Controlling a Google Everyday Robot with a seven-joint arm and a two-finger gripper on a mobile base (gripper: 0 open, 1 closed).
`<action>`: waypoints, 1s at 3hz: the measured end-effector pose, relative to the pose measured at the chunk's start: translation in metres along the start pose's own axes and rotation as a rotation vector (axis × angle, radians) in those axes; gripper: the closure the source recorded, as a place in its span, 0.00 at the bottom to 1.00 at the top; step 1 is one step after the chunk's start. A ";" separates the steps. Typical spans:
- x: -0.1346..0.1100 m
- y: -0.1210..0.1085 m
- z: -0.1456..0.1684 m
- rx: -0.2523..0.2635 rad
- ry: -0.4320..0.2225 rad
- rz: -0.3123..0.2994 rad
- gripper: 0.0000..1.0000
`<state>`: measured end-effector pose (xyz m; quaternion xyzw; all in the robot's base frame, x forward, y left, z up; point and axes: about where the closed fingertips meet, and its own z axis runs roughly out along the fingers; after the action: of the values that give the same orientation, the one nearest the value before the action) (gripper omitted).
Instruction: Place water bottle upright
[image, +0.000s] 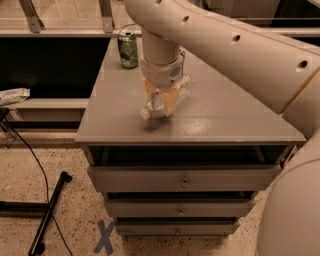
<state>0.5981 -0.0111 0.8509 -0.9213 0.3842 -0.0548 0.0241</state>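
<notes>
Setting: grey cabinet top (225, 125) over a stack of drawers (185, 177), standing on a speckled floor (75, 200); dark shelving runs behind it.
Arm: the big cream robot arm (240, 45) sweeps in from the right and drops its wrist straight down over the cabinet top, left of the middle, so the claw meets the bottle from above.
Cabinet top room: right of the gripper the grey surface is broad and bare; the front edge is near the bottle's cap end, and the left edge is not far off either.
Gripper: the gripper (162, 102) hangs low over the cabinet top, its yellowish fingers (171, 98) clamped on either side of the bottle's mid-body, holding it.
Water bottle: the water bottle (181, 89) lies tilted in the claw, far from upright, with its base up and to the right and its neck down toward the cabinet's front-left corner. A shadow sits beneath it; whether the low end touches the top I cannot tell.
Can: a green soda can (128, 49) stands upright at the cabinet's back-left corner, well apart from the bottle.
Cap: the white cap (144, 114) is the lowest point of the bottle.
Judgement: the mid-body grip suits turning the bottle; the base must swing down and the cap up. Setting it down toward the cabinet's middle would keep it off the near edges.
</notes>
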 end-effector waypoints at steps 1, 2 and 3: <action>0.017 -0.005 -0.022 0.030 -0.092 0.059 0.99; 0.038 -0.006 -0.063 0.130 -0.195 0.172 1.00; 0.066 -0.002 -0.127 0.312 -0.349 0.346 1.00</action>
<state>0.6299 -0.0569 0.9822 -0.8227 0.5127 0.0511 0.2401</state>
